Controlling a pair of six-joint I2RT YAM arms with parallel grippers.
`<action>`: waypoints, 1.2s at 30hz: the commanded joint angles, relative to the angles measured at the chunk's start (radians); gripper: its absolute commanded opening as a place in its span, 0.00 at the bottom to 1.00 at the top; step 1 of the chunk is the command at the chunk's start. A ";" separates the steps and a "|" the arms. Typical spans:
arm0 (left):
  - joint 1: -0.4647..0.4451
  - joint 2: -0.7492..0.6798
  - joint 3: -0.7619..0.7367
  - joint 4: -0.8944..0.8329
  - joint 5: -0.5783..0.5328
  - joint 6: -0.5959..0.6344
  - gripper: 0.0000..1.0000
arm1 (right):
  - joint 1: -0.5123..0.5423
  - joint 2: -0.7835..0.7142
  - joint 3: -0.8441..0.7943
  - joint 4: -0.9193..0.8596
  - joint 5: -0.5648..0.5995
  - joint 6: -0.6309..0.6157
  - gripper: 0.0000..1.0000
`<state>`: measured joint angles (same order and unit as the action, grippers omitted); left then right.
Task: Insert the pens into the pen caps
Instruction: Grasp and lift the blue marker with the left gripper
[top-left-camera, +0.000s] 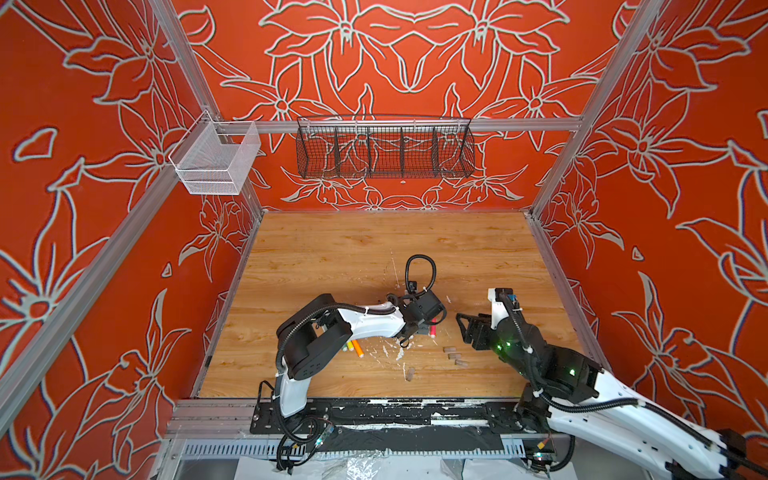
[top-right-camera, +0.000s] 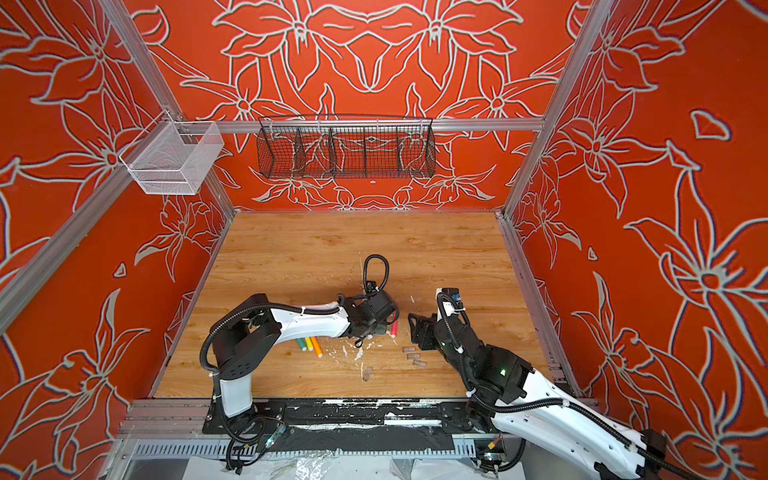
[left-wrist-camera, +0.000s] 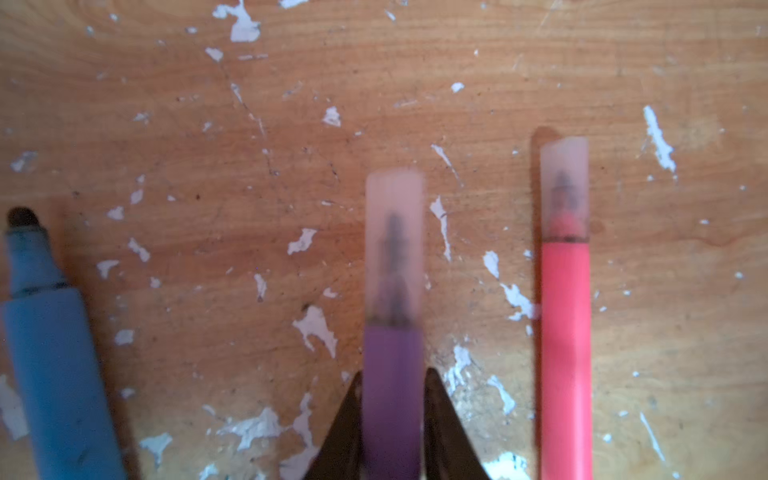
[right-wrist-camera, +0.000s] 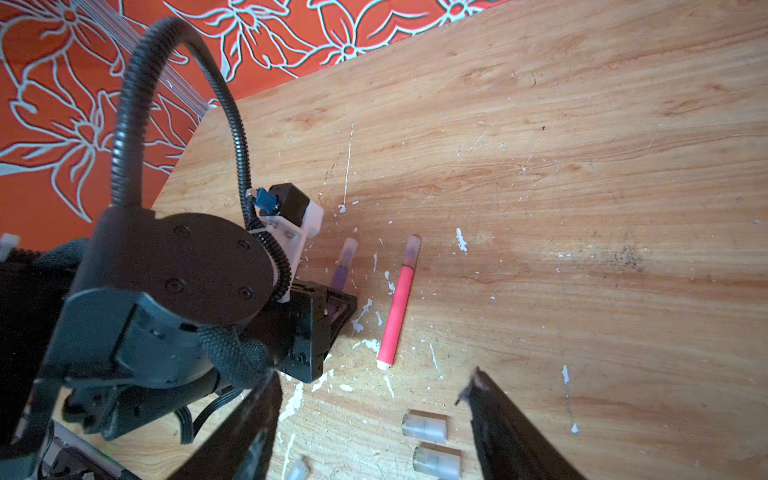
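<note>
**1. Table** (top-left-camera: 374, 249): wood-grain top. White paint flecks (left-wrist-camera: 316, 328) are scattered mid-front.

**2. Arms.** L arm (top-left-camera: 370, 323) reaches across to mid-table. R arm (top-left-camera: 623, 415) comes in from front right.

**3. R gripper** (right-wrist-camera: 374, 399): jaws spread wide, nothing btwn them. It hangs over the loose caps, near the L gripper.

**4. L gripper** (left-wrist-camera: 392, 376): jaws stand close on both sides of the purple pen's barrel. Pinching or slack: can't tell, as the pen is blurred in the L wrist view.

**5. Pens.**
- Purple pen (left-wrist-camera: 392, 415): capped. Cap end sticks out past the fingertips (left-wrist-camera: 434, 399).
- Pink pen (right-wrist-camera: 397, 307): capped, flat on table. It lies just beside the purple pen, approx. parallel, not touching.
- Blue pen (left-wrist-camera: 54, 353): uncapped, dark tip bare. It lies on the purple pen's other side, apart from it.
- Green pen (top-right-camera: 300, 344), yellow pen (top-right-camera: 308, 343), orange pen (top-right-camera: 316, 347): side by side, far ends hidden under the L arm, well apart from the pink pen.

**6. Caps.**
- Two are fitted: purple's cap (left-wrist-camera: 395, 232) and pink's cap (left-wrist-camera: 564, 187).
- Four are loose on the table. Three (top-left-camera: 454, 356) sit clustered near the R gripper.
- The lone cap (top-left-camera: 410, 374) lies nearer the front edge.
</note>
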<state>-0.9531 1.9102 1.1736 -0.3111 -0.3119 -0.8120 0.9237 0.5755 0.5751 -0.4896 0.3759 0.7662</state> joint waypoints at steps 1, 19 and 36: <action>-0.001 -0.018 0.025 -0.057 -0.016 0.004 0.33 | -0.008 -0.003 0.034 -0.007 -0.013 0.004 0.71; 0.061 -0.419 -0.188 -0.195 -0.192 -0.046 0.56 | -0.007 0.017 0.062 -0.022 -0.069 0.015 0.71; 0.099 -0.220 -0.225 -0.089 -0.030 -0.065 0.50 | -0.008 0.102 0.056 0.006 -0.088 0.020 0.71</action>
<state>-0.8524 1.6665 0.9321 -0.4232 -0.3710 -0.8547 0.9218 0.6884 0.6128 -0.4931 0.2951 0.7677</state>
